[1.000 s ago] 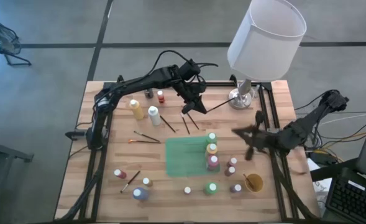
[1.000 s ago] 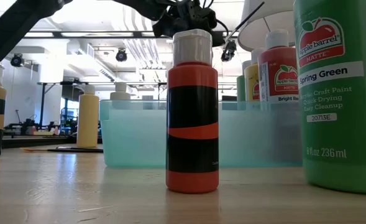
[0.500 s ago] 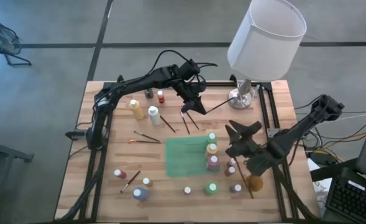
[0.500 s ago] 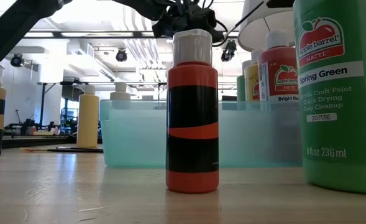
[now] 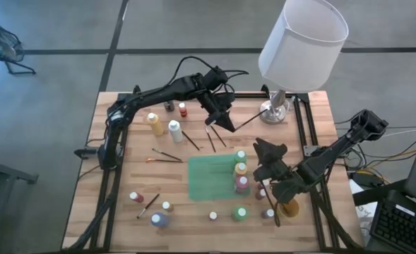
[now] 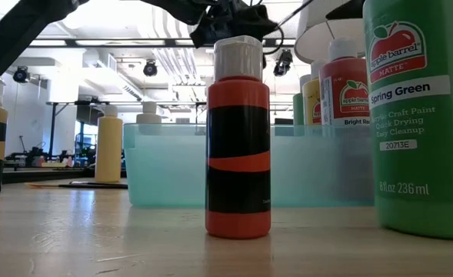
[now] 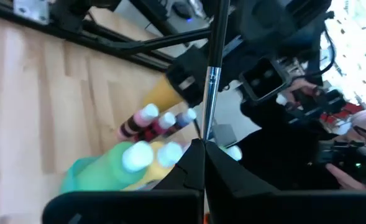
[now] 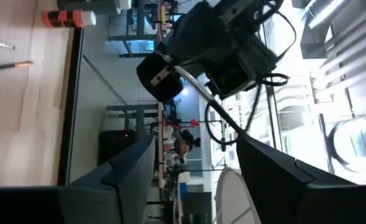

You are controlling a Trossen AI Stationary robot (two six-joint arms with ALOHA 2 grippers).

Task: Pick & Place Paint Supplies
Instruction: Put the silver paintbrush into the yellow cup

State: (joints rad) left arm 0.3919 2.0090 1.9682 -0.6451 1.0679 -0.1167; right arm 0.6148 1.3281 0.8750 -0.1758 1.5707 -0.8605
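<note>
Dark-handled brush [image 5: 244, 123], thin, light and stiff, sits pinched at its tip end in the left gripper [image 5: 220, 121], toward twelve o'clock. Grip near one end. Right gripper [image 5: 265, 152], fingers spread, empty, hovers at four o'clock.

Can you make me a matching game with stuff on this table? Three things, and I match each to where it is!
Things:
1. left pincer
2. green tub
3. lamp

Places:
A. standing at the table's far right corner
B. sitting in the middle of the table
C. up over the table, shut on a thin brush

Pairs: 1-C, 2-B, 3-A
</note>
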